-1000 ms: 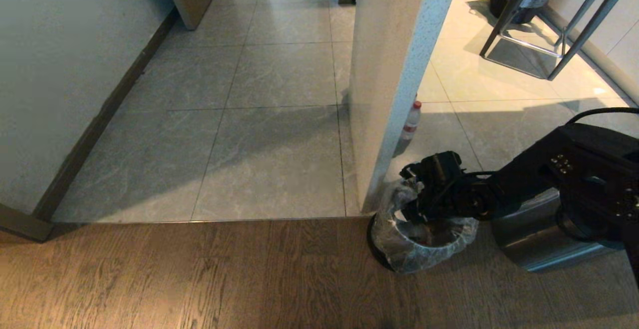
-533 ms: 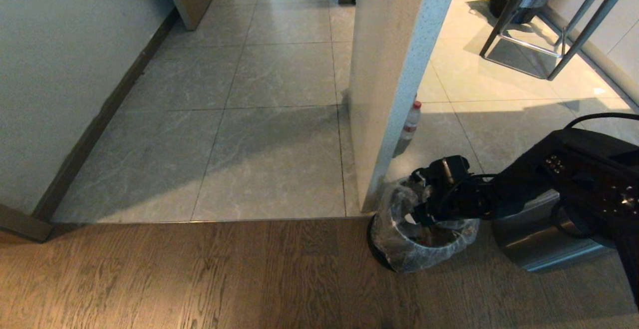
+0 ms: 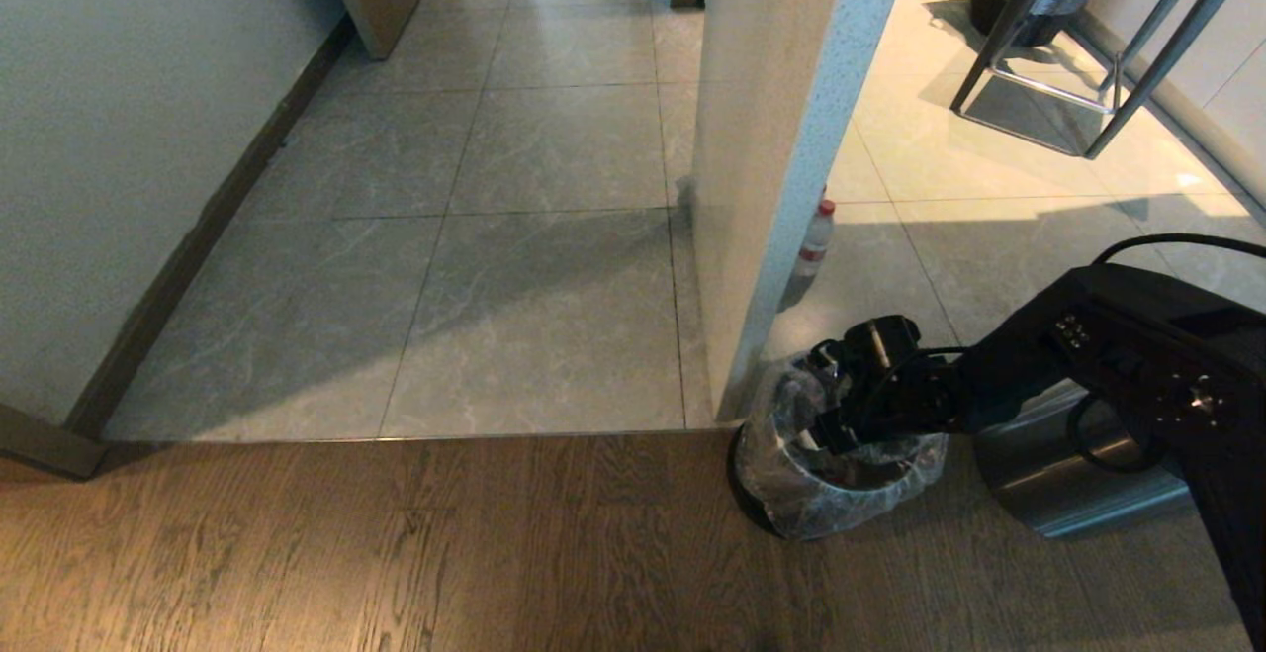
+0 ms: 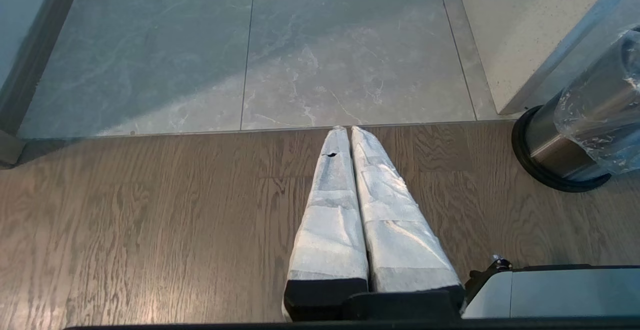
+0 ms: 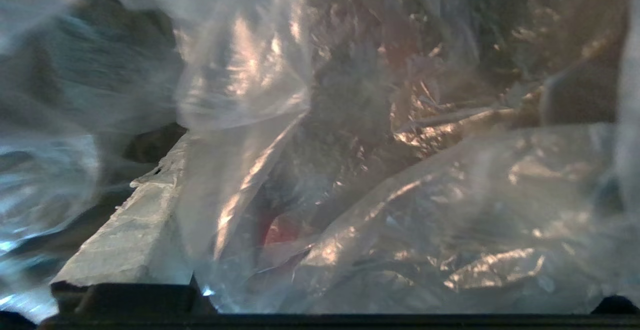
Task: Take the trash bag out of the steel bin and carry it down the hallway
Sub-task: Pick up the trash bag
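Lower right, head view: right gripper (image 3: 826,415) has dipped a little deeper into the steel bin (image 3: 762,504) mouth since a second ago; jaws spread wide, nothing pinched.
Right wrist view: one finger (image 5: 125,235) buried in folds of the trash bag (image 5: 400,195); red bit of litter shows through the film.
Bag: still seated in the bin, edge folded over the rim (image 3: 841,504).
Meaning: pre-grasp only; probably needs to close on bunched film before any lift.
Left gripper (image 4: 350,134): closed, empty, parked over the wood floor (image 4: 150,220).
Edges: wall corner (image 3: 752,335) just beside the bin; second steel cylinder (image 3: 1058,484) near on its right.
Room: hallway (image 3: 544,187) tiles at centre-left of frame; loose bottle (image 3: 816,236) stands behind the corner.
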You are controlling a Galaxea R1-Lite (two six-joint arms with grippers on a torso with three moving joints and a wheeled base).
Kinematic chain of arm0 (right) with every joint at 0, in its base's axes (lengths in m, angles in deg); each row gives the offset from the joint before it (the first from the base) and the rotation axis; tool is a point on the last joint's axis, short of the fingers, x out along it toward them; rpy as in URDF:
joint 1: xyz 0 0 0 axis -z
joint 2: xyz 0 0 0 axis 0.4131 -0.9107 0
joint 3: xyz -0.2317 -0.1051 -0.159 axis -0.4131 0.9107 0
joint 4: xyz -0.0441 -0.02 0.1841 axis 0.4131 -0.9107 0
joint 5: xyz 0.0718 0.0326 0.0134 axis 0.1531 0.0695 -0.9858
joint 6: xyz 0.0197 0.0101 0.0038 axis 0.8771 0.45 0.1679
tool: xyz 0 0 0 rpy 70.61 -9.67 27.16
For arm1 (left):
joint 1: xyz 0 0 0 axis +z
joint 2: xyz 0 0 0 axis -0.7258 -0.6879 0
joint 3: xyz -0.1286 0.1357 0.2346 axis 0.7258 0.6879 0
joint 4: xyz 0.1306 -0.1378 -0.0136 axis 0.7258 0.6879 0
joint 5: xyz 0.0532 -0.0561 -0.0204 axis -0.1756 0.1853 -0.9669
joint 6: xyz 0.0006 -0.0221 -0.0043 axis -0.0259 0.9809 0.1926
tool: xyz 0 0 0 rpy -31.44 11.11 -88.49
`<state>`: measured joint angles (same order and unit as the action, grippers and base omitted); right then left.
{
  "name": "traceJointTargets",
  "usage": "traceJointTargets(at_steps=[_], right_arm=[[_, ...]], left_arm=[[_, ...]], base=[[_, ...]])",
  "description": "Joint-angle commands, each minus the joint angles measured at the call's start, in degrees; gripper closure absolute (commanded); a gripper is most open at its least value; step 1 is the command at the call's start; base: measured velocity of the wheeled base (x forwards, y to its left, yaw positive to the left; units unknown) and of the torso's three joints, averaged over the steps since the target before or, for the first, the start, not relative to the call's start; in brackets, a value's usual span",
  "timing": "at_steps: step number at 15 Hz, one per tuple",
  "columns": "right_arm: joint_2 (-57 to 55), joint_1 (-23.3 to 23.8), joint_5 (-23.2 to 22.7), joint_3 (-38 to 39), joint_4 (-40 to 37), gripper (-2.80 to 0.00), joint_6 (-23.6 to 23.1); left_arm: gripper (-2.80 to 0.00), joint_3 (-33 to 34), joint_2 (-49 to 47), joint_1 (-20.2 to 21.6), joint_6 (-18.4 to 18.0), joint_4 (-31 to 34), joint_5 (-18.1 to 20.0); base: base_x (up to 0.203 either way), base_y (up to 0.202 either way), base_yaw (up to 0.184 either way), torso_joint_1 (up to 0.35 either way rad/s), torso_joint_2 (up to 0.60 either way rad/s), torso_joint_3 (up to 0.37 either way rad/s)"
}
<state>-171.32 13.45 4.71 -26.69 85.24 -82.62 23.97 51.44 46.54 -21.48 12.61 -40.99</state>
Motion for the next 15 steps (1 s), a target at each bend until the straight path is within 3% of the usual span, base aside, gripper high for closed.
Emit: traceJointTargets(at_steps=[1,6,15], right_arm=[[1.46,0.61,-0.19,0.33,0.13,-2.8,-0.13],[4.74,2.25,-1.9,0.55,-1.23,-2.8,0.13],[6.07,2.07,-8.68,0.37,-8.29,-2.8,6.01]], left_arm=[[0.0,0.0,0.0,0.0,0.04,-0.01,0.0],[0.0,0.0,0.0,0.0,0.04,-0.01,0.0],[0.0,0.0,0.0,0.0,0.04,-0.01,0.0]], base=[[0.0,0.0,0.0,0.0,0.0,0.0],[0.0,0.0,0.0,0.0,0.0,0.0],[0.0,0.0,0.0,0.0,0.0,0.0]])
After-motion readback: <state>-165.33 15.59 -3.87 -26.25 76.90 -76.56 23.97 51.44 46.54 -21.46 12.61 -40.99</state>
